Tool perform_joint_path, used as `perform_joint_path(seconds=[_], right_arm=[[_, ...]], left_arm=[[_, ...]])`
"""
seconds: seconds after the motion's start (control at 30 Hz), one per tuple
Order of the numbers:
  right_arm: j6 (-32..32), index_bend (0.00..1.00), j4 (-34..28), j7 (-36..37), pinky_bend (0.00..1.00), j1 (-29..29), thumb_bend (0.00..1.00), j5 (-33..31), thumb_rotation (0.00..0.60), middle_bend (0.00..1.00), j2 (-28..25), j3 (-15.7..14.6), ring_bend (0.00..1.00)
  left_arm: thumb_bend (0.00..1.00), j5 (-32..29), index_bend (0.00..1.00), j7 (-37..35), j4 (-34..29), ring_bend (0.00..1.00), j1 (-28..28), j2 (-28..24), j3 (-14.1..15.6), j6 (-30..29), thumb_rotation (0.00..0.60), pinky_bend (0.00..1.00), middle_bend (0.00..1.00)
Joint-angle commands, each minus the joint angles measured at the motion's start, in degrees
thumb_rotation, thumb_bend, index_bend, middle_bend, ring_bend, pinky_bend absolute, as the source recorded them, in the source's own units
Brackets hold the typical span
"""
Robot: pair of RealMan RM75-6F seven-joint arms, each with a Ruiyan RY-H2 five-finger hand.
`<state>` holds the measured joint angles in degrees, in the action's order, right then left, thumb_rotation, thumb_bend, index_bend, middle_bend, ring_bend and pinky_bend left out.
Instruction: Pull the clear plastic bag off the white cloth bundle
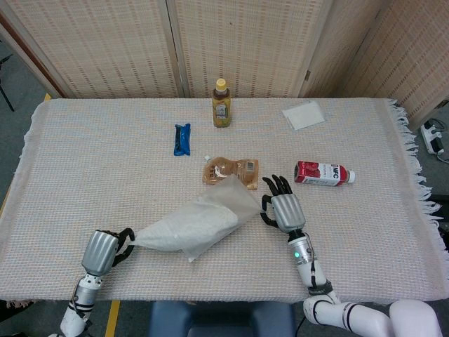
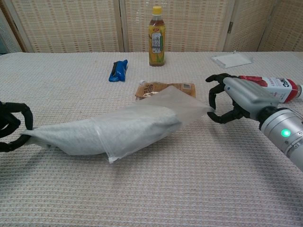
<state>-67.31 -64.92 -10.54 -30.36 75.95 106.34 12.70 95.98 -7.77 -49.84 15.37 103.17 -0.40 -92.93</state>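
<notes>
My left hand (image 1: 103, 250), nearest the table (image 1: 365, 232) edge, has its fingers (image 2: 19, 113) clamped on the left end of the white cloth bundle (image 2: 90, 135). The bundle lies stretched along the table, its right part inside the clear plastic bag (image 2: 156, 116). My right hand (image 2: 232, 98) pinches the bag's right corner, its other fingers extended. Just behind the bag lies a brown pouch (image 1: 231, 168). Farther right: a red bottle (image 1: 323, 173) on its side. Farther back: a blue wrapper (image 1: 182, 138), a bottle (image 1: 222, 103) standing upright, and a flat white packet (image 1: 304, 114).
</notes>
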Motion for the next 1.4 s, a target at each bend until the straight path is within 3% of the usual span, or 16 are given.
perform_joint_path(seconds=[0.03,0.5,0.57,0.63,0.67,0.7,0.77,0.83,0.9,0.97,1.03,1.17,1.27,1.4], right_arm=[[-0.7,0.64,-1.4,0.0,0.00,1.7,0.51,-0.9,0.600,0.11,-2.8,-0.3,0.00],[-2.6,0.63,-2.5,2.9,0.00,6.4,0.51,-2.0,0.600,0.11,-11.1,-1.5,0.00],[-1.8,0.58,-3.3,4.9,0.00,6.4,0.49,-1.5,0.600,0.10,-11.9,-2.1,0.00],[-1.4,0.38,-3.9,6.6,0.00,6.5,0.36,-0.4,0.600,0.06,-12.7,-2.7,0.00],[-1.1,0.30,-4.3,6.5,0.00,6.5,0.31,0.1,0.600,0.05,-13.4,-3.3,0.00],[-0.8,0.15,-4.9,5.8,0.00,6.6,0.24,0.1,0.600,0.02,-14.1,-3.6,0.00],[-0.5,0.02,-7.9,4.0,0.00,7.0,0.16,0.0,0.600,0.00,-16.4,-4.1,0.00],[-1.7,0.00,-11.0,3.9,0.00,7.7,0.12,1.1,0.600,0.00,-18.7,-4.7,0.00],[-4.8,0.00,-13.9,5.1,0.00,9.0,0.10,4.5,0.600,0.00,-21.3,-6.0,0.00],[-7.8,0.00,-16.6,3.1,0.00,10.8,0.08,7.2,0.600,0.00,-24.7,-7.8,0.00],[-10.8,0.00,-20.1,-0.8,0.00,12.9,0.07,8.6,0.600,0.00,-28.4,-9.3,0.00],[-16.0,0.00,-26.4,-10.5,0.00,17.7,0.07,8.2,0.600,0.00,-34.1,-11.4,0.00],[-20.5,0.00,-28.7,-13.7,0.00,21.4,0.07,8.1,0.600,0.00,-35.4,-12.6,0.00],[-24.7,0.00,-27.4,-11.0,0.00,24.6,0.07,10.3,0.600,0.00,-35.8,-13.9,0.00]], left_arm=[[0.59,-1.0,0.70,-0.6,0.9,1.00,-0.6,-1.8,-0.6,-0.4,0.600,1.00,1.00],[0.58,-7.0,0.69,-4.6,3.4,1.00,-1.5,-6.1,-4.3,2.1,0.600,1.00,1.00],[0.49,-7.2,0.58,-5.2,1.8,1.00,-1.2,-7.0,-3.8,4.0,0.600,1.00,1.00],[0.31,-7.2,0.30,-4.8,-1.3,1.00,-1.0,-8.4,-3.1,5.9,0.599,1.00,0.99],[0.26,-7.1,0.21,-4.2,-4.0,0.99,-0.7,-9.6,-2.8,6.8,0.588,1.00,0.97],[0.21,-6.8,0.09,-3.9,-6.2,0.96,-0.5,-10.6,-2.7,7.1,0.562,1.00,0.89],[0.17,-6.7,0.01,-3.5,-11.9,0.85,-0.2,-13.4,-2.3,8.4,0.508,0.96,0.73],[0.15,-6.8,0.00,-1.9,-17.5,0.67,0.0,-16.7,-1.7,10.0,0.474,0.79,0.58],[0.14,-7.1,0.00,1.3,-24.1,0.42,-0.1,-21.0,-1.1,11.4,0.456,0.48,0.40],[0.14,-9.0,0.00,6.5,-31.8,0.27,-0.4,-26.6,-0.1,14.2,0.459,0.33,0.28],[0.14,-12.6,0.00,12.7,-40.6,0.17,-0.6,-33.2,1.0,18.1,0.457,0.26,0.17],[0.14,-19.9,0.02,21.5,-51.6,0.10,-2.4,-40.7,1.3,19.2,0.465,0.20,0.12],[0.15,-19.5,0.09,24.3,-52.8,0.08,-5.9,-40.4,1.7,12.6,0.468,0.18,0.12],[0.15,-16.3,0.15,24.6,-51.1,0.06,-10.0,-38.5,2.3,5.0,0.468,0.17,0.11]])
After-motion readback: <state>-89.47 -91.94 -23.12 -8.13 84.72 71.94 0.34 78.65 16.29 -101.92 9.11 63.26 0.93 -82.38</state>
